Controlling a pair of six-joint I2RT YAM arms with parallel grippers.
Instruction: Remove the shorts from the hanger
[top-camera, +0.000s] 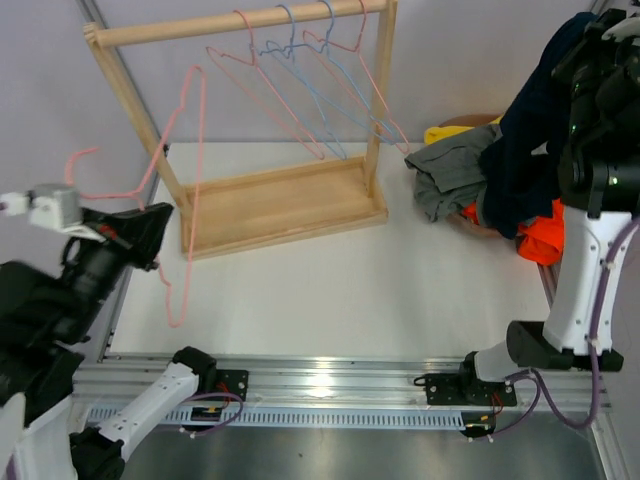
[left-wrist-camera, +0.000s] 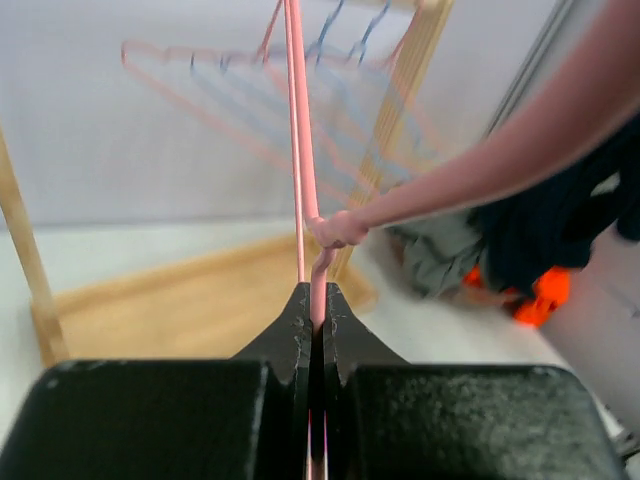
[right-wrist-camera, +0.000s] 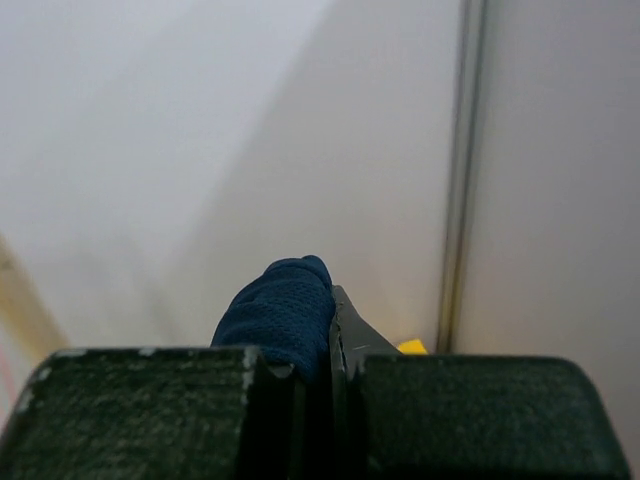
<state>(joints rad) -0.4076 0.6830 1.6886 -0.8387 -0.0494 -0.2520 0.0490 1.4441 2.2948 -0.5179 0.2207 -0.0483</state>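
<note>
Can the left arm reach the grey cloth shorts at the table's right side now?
Probably not: the left gripper is shut on a pink wire hanger at far left; the grey cloth shorts lie beside the right arm.

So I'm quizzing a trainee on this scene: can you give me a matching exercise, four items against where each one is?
Items:
1. pink hanger
2. navy shorts
3. grey shorts
4. orange shorts

Places:
A. crumpled on the table, right of the wooden rack
B. clamped in the left end effector
C. at the table's right edge, partly behind the hanging pair
D. pinched in the right end effector, hanging down

Pairs: 1-B, 2-D, 3-A, 4-C.
</note>
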